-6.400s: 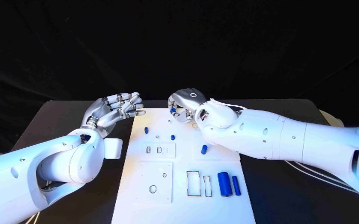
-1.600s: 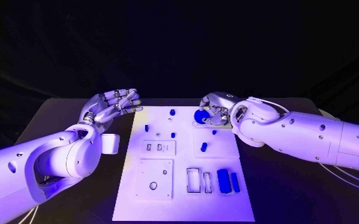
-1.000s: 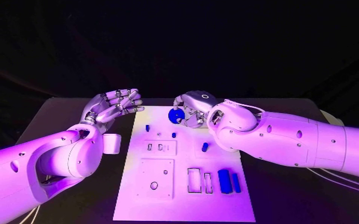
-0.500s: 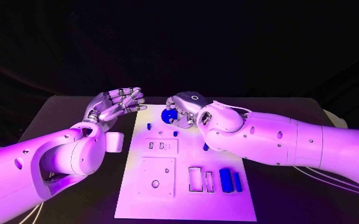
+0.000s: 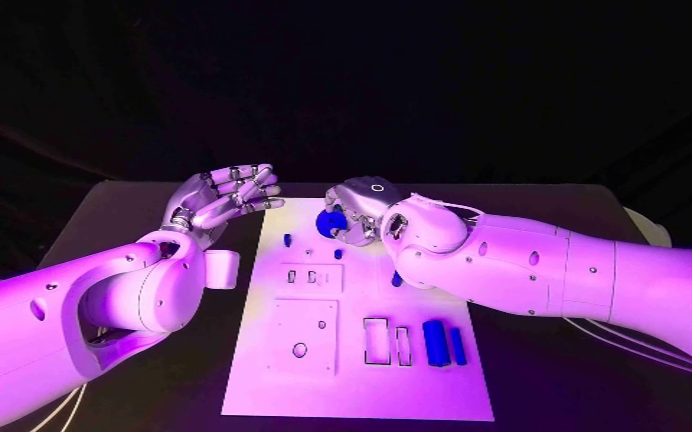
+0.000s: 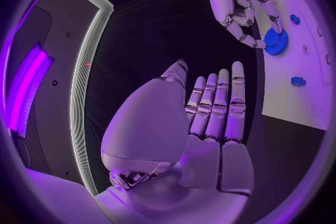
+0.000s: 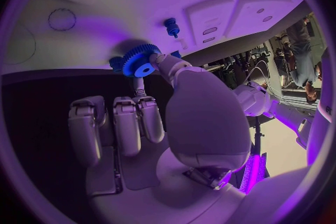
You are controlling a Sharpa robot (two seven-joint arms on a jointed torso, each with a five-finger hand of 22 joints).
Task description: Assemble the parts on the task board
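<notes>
The left hand hovers off the task board's far left corner, fingers extended side by side and slightly apart, holding nothing. Just right of it, over the board's far end, the right hand pinches a blue gear between thumb and fingertip. The gear is a small toothed disc with a paler hub in its centre; whether it touches the board is hard to tell. Small blue pegs stand nearby, and two blue blocks lie by the near right slots.
</notes>
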